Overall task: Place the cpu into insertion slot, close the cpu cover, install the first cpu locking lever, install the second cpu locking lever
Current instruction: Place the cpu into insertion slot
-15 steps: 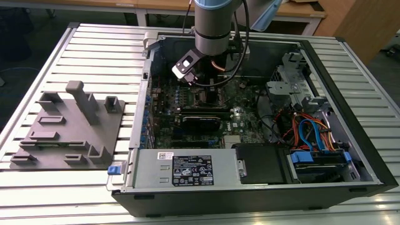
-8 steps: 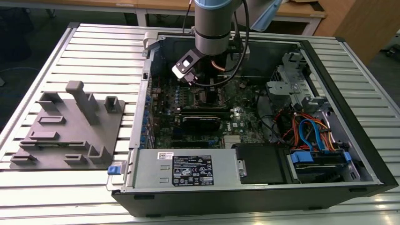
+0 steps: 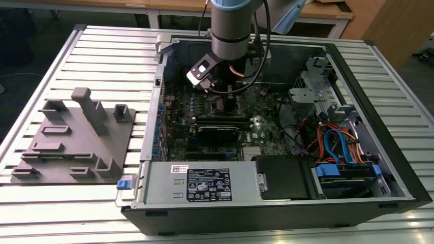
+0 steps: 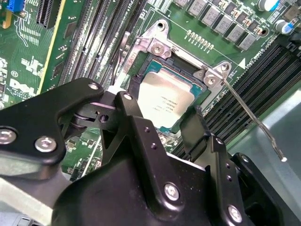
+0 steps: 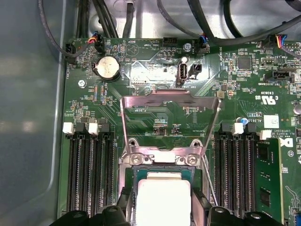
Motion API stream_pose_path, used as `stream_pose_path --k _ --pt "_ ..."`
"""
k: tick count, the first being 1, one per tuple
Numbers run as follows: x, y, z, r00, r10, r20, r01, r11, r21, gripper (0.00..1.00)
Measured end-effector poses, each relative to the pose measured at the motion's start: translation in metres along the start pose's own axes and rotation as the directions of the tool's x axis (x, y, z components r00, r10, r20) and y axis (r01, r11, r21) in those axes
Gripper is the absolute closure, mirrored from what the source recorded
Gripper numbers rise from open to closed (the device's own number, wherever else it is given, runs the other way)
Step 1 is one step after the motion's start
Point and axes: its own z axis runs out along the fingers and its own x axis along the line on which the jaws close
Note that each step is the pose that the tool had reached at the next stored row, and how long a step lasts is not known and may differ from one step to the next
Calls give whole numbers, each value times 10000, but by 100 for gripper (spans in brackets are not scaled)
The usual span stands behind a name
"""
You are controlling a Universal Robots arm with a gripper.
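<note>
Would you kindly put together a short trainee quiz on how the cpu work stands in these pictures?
1. True or false: the cpu cover is closed over the cpu.
2. The cpu lies: A) on the grey tray, B) in the insertion slot, C) on the power supply.
3. Fill in: the hand is poised directly above the ____.
Key: 1 false; 2 B; 3 cpu.
</note>
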Motion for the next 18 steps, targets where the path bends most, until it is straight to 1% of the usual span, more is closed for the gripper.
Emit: stream_pose_path --k 4,5,7,14,15,16,18 --pt "0 0 0 10000 1 3 -1 10000 0 38" --pt "1 0 -1 10000 1 4 -1 10000 0 32" --pt "1 1 -11 10000 1 5 -1 10000 1 32" --pt "2 8 -106 10000 1 4 -1 10000 9 33" --pt "2 9 -120 10000 1 4 -1 10000 12 40" --pt "3 10 -131 10000 1 4 -1 10000 16 40" --pt "3 11 -153 10000 1 3 -1 10000 26 52"
